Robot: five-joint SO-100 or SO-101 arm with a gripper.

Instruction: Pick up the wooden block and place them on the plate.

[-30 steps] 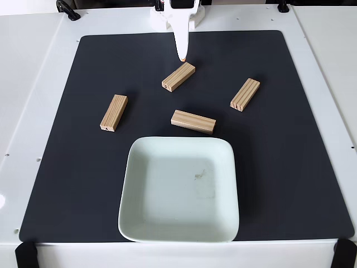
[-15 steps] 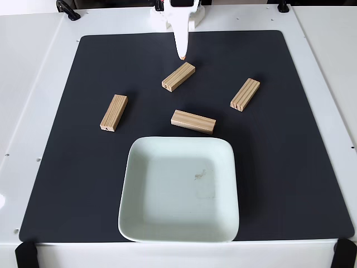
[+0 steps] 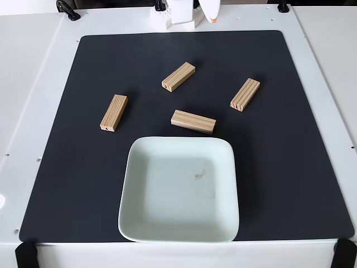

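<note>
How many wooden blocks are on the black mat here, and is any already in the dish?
4 small light pine blocks, all on the mat: left, upper middle, right, and just above the pale mint square plate at. None in it; none looks hidden.

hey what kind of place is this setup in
Probably a tabletop robot practice bench: a black mat on a white table, four wooden blocks scattered beside a plate, the arm's base at the back edge.

Table point(image 3: 33, 84): white, carries a black mat point(image 3: 279, 167).
Plate point(image 3: 179, 190): on the mat, near its front edge.
Blocks: four on the mat, all behind the plate; nearest point(image 3: 193, 121) just beside its back rim.
</note>
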